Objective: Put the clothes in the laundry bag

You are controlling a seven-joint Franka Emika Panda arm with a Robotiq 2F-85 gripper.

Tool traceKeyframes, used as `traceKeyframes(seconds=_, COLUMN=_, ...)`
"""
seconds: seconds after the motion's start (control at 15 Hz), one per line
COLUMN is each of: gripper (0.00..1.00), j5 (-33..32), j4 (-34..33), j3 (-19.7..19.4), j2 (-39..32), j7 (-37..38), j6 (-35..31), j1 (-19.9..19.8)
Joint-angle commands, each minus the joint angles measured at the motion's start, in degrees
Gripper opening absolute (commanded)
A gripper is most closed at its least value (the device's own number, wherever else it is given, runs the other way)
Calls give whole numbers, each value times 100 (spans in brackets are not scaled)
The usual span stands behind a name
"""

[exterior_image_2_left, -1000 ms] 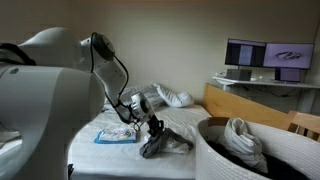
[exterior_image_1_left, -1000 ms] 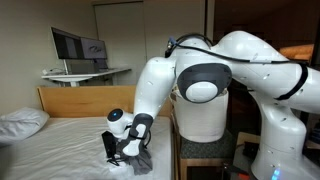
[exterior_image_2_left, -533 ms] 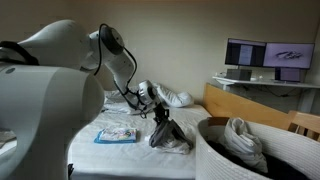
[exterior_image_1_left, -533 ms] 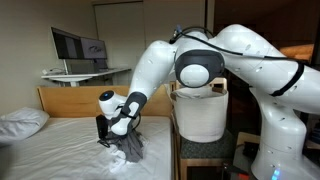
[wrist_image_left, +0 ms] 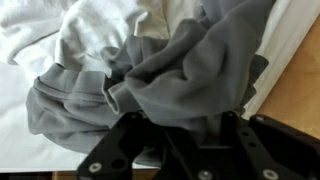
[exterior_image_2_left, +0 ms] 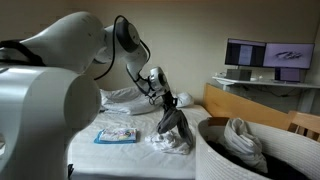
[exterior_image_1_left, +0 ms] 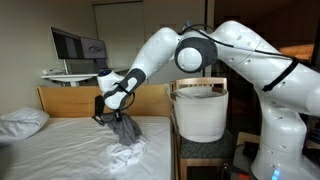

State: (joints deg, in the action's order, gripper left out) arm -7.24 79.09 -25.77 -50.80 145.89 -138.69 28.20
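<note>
1. The jaws are closed down to a narrow gap on a bunched fold of the dark grey garment (exterior_image_1_left: 124,128); the wrist view shows the grey fabric (wrist_image_left: 175,65) pinched between them.
2. That garment hangs from the jaws above the bed (exterior_image_1_left: 60,140), beside the laundry bag (exterior_image_1_left: 200,112) and near it, with its top lower than the bag's rim.
3. Its lower end reaches a white garment (exterior_image_1_left: 128,153), which lies crumpled on the bed below, just beside the bag's base.
4. In an exterior view the grey garment (exterior_image_2_left: 172,122) drapes close to the bag's rolled rim (exterior_image_2_left: 212,128), still outside the bag.
5. A white cloth (exterior_image_2_left: 240,138) lies inside the laundry bag.
6. A flat blue-and-white packet (exterior_image_2_left: 117,134) rests on the bed, farther from the bag than the garments.
7. A white pillow (exterior_image_1_left: 20,122) sits at the end of the bed, well apart from the bag.
</note>
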Motion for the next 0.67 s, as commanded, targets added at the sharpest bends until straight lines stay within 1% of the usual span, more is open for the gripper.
traceKeyframes(seconds=0.0, gripper=10, j5=-255, j4=-627, j3=593, j2=219, j7=-164, j6=689, j1=-648)
traceKeyframes(seconds=0.13, gripper=10, j5=-279, j4=-1006, j3=797, j2=244, j7=-173, j6=1012, j1=-911)
traceKeyframes(seconds=0.27, gripper=10, j5=-289, j4=-1314, j3=904, j2=298, j7=-84, j6=1284, j1=-1086)
traceKeyframes(seconds=0.33, gripper=10, j5=-318, j4=-1420, j3=917, j2=337, j7=-24, j6=1361, j1=-1145)
traceKeyframes(seconds=0.47, gripper=10, j5=-422, j4=-1715, j3=942, j2=413, j7=-143, j6=1760, j1=-1252)
traceKeyframes(seconds=0.6, gripper=10, j5=-660, j4=-1917, j3=941, j2=546, j7=-350, j6=2276, j1=-1317)
